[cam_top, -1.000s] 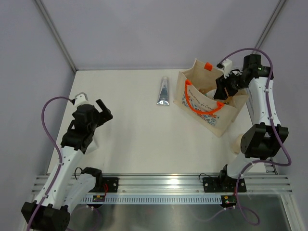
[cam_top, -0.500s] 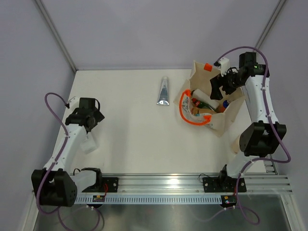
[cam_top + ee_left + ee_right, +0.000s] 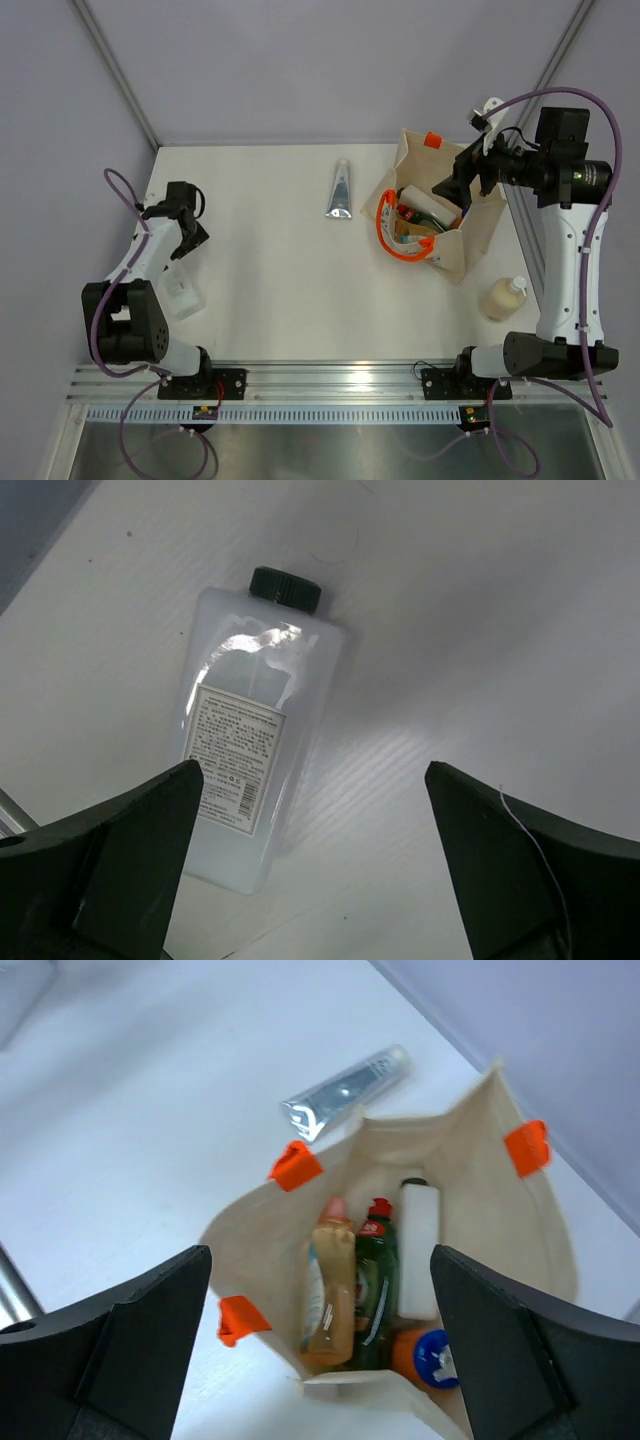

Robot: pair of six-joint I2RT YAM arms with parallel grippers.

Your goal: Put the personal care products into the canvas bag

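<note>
Right now I count four bottles inside the canvas bag (image 3: pixel 470 1170), which stands open-mouthed at the far right of the table (image 3: pixel 270 250): a peach-pink bottle (image 3: pixel 330 1285), a green bottle with a red cap (image 3: pixel 376 1275), a white bottle with a dark cap (image 3: pixel 418 1245) and an orange bottle with a blue cap (image 3: pixel 428 1355). The bag's near wall cuts that last one off, so I see little more than the cap.

Three products lie outside the bag. One silver tube (image 3: pixel 340 190) is on the table just left of the bag. One cream pump bottle (image 3: pixel 503 297) sits near the table's right edge, its pump head too small to make out. One translucent bottle with a black cap (image 3: pixel 255 750) lies flat at the left side. It carries a white label of fine print that I cannot read. The blue-orange print on the bag's side is also unreadable from above.

My right tool (image 3: pixel 318 1260) hangs over the bag's mouth with its fingers spread wide and nothing between them. My left tool (image 3: pixel 312 780) is likewise released, hovering above the translucent bottle and apart from it.
</note>
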